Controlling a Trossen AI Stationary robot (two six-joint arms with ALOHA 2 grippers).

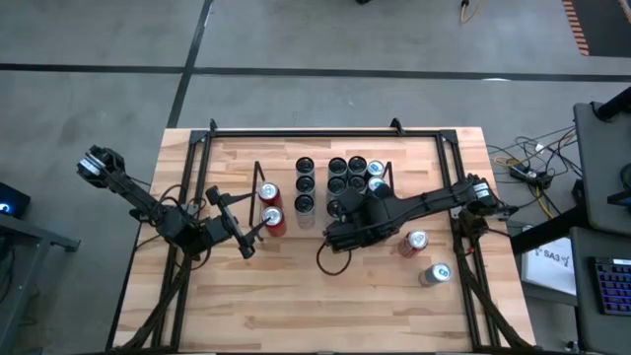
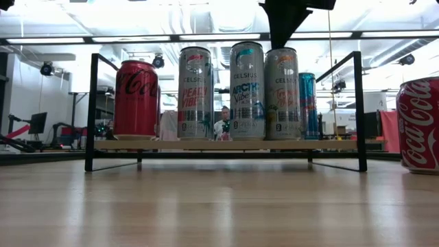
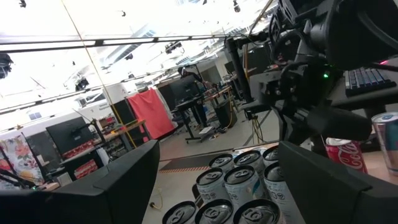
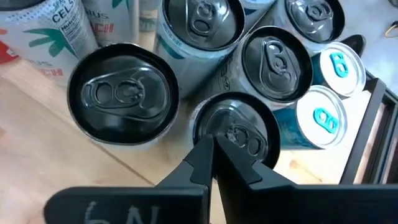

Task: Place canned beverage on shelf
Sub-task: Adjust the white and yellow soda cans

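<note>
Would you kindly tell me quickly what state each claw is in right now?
Left claw: open, holding nothing, beside the red cans.
Right claw: closed, empty, tips over a can top on the shelf.

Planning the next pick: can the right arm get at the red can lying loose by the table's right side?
Probably yes. The loose red can lies on bare table just beside the right arm, nothing over it; the right gripper is shut, above the shelf's cans.
</note>
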